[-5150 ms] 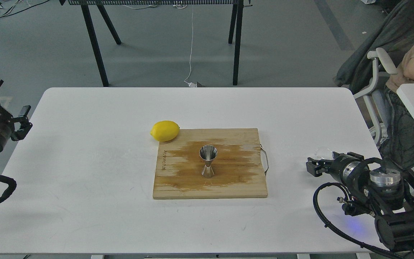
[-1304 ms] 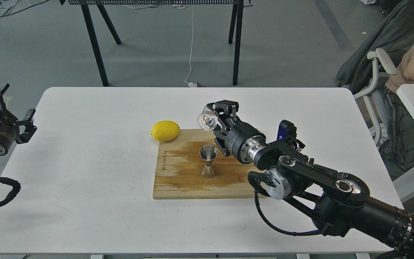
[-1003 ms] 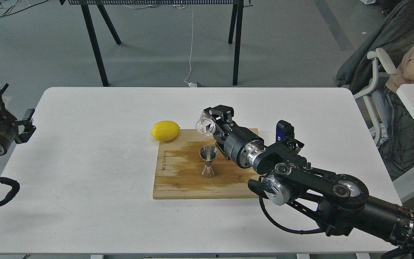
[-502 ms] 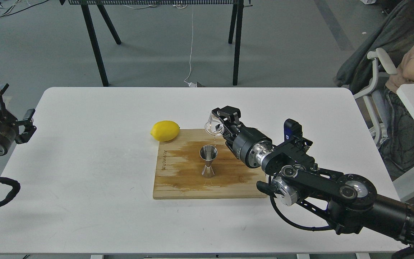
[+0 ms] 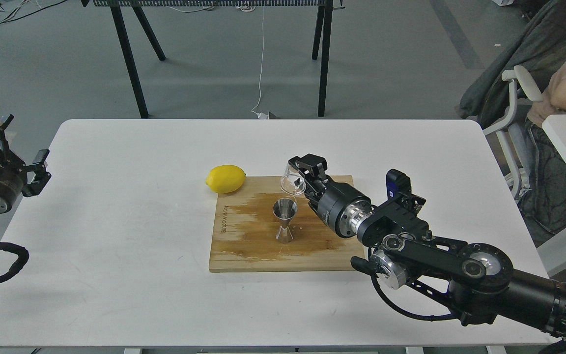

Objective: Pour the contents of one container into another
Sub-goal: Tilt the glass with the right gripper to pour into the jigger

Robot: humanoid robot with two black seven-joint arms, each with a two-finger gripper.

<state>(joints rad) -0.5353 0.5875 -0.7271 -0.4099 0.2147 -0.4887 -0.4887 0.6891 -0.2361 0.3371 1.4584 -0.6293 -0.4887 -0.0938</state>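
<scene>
we are in the middle of the pour itself. our right gripper [image 5: 301, 173] is grasping the glass cup [image 5: 293, 179] by its far side, holding it tipped hard over, mouth facing down and toward the jigger [image 5: 284, 221], which is standing upright near the middle of the wooden board [image 5: 243, 246]. the cup is hanging just above and slightly behind the jigger's open top, not touching it (whether any liquid is leaving the cup right now we cannot tell, the glass being too clear and small). the board is looking darkly wet around the jigger, so we are judging that some liquid is missing the narrow steel mouth. a lemon [image 5: 225, 178] is sitting on the white surface [image 5: 116, 221], touching the board's back left corner, well out of the way. our left gripper [image 5: 10, 157] is hanging released off the surface's left edge, holding nothing. next, we are thinking, the cup's lip needs centring over the jigger's rim, then a gentle rolling back upright without knocking the jigger over.
</scene>
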